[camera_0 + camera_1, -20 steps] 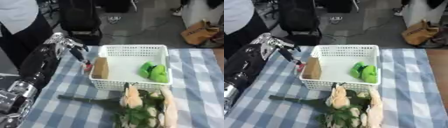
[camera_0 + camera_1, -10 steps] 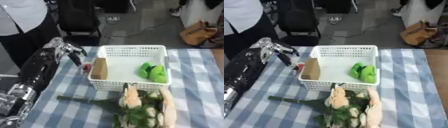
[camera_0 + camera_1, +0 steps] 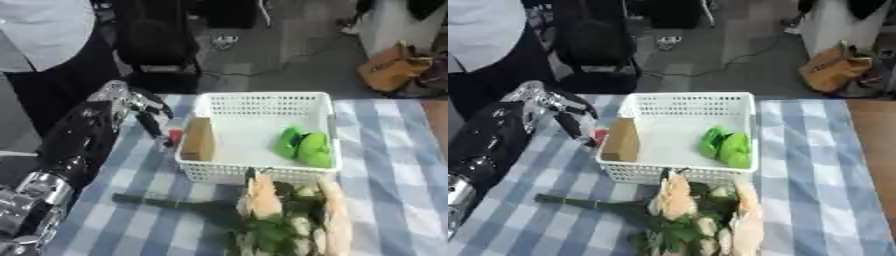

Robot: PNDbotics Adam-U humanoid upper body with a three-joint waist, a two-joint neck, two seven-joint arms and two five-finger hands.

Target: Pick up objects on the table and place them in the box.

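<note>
A white basket [image 3: 262, 102] stands on the checked cloth and holds a brown box [image 3: 199, 140] at its left wall and a green thing [image 3: 304, 146] at its right. A bunch of pale flowers [image 3: 284, 215] with a dark stem lies in front of the basket. A small red thing [image 3: 174, 136] sits against the basket's left outer wall. My left hand [image 3: 131, 100] hangs just left of it, open, with a dark finger [image 3: 154, 125] pointing down beside it. I cannot tell if the finger touches it. My right hand is out of view.
The blue-and-white checked cloth [image 3: 807, 165] covers the table, with bare cloth to the right of the basket. A person in a white top [image 3: 44, 30] stands at the far left. A black chair [image 3: 157, 45] and a brown bag [image 3: 389, 67] are on the floor beyond.
My left hand has stayed beside the red thing, its fingers dipping slightly lower. The whole view has shifted a little. Basket and flowers have not moved.
</note>
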